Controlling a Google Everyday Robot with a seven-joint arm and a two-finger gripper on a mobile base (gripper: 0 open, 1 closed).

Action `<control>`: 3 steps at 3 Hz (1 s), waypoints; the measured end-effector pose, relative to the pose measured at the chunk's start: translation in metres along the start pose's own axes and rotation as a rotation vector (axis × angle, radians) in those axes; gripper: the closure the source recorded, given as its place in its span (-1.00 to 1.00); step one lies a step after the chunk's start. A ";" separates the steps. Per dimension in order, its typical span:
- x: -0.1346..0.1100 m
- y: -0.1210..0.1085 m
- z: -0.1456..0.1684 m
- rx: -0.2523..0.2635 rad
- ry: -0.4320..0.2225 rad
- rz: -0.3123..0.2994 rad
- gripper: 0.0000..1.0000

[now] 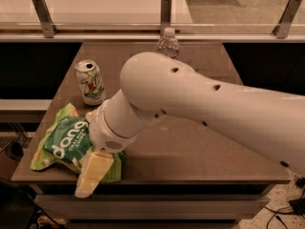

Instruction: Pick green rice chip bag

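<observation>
The green rice chip bag (64,141), crinkled light green with a dark "dang" patch, lies flat at the table's front left corner. My gripper (85,152) is at the bag's right end, pointing left and down from the thick white arm (200,104). Its jaws stand apart. One cream finger (94,171) lies over the bag's front right part and reaches past the table's front edge. The other finger (90,114) shows only as a small tip behind the bag. The wrist hides the bag's right side.
A white-and-green soda can (90,82) stands upright just behind the bag. A clear water bottle (167,44) stands at the back, partly behind the arm. The brown table (200,151) ends close in front of the bag. A counter with metal posts (166,8) runs behind.
</observation>
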State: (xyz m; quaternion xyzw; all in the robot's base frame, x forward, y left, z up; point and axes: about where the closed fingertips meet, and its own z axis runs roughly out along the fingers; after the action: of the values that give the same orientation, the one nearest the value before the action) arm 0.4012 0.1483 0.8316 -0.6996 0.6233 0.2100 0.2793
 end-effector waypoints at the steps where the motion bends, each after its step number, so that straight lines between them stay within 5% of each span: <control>1: 0.004 -0.003 0.022 -0.023 -0.003 0.007 -0.65; 3: 0.002 -0.002 0.020 -0.021 -0.002 0.003 0.28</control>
State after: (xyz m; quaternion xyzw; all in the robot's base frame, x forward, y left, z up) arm 0.4044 0.1605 0.8156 -0.7014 0.6218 0.2174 0.2722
